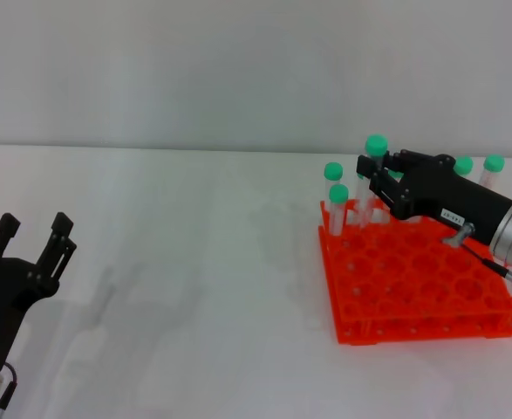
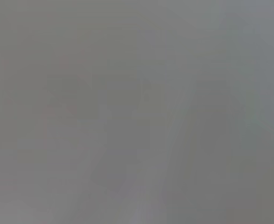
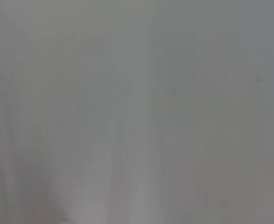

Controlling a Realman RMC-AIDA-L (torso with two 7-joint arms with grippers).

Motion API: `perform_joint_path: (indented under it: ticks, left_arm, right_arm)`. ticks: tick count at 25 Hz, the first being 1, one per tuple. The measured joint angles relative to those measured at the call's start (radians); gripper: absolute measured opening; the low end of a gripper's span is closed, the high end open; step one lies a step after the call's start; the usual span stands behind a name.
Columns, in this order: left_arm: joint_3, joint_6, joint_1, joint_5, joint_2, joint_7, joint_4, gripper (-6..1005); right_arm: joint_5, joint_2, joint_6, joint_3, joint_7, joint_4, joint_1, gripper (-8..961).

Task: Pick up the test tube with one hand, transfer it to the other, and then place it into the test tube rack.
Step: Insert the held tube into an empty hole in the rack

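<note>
Jaws of right gripper [image 1: 371, 177] around test tube [image 1: 376, 171]

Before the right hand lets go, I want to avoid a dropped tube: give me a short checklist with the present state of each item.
1. Tube at the right hand, over the rack's far left corner: ok, its green cap shows just above the fingers.
2. Grip firm on the tube: cannot tell; the fingers hide its body.
3. Tube tip seated in a hole of the rack: cannot tell; hidden behind the hand.
4. Neighbouring tubes upright in the rack: ok.
5. Left hand out of the way: ok; it is open, low at the near left, far from the rack.
6. Wrist views useful: not ok; both show nothing clear.
</note>
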Motion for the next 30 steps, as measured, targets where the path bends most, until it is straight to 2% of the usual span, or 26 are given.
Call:
perform_joint_path:
  ticks: [8, 30]
  left_arm:
    - [-0.001, -0.018, -0.009, 0.004, 0.0, -0.004, 0.0, 774]
    - [-0.001, -0.017, -0.008, 0.006, 0.0, -0.008, 0.0, 776]
  right_arm:
    - [0.002, 0.014, 0.055, -0.002, -0.027, -0.001, 0.005, 197]
    - [0.008, 0.016, 0.153, -0.011, -0.051, 0.0, 0.015, 198]
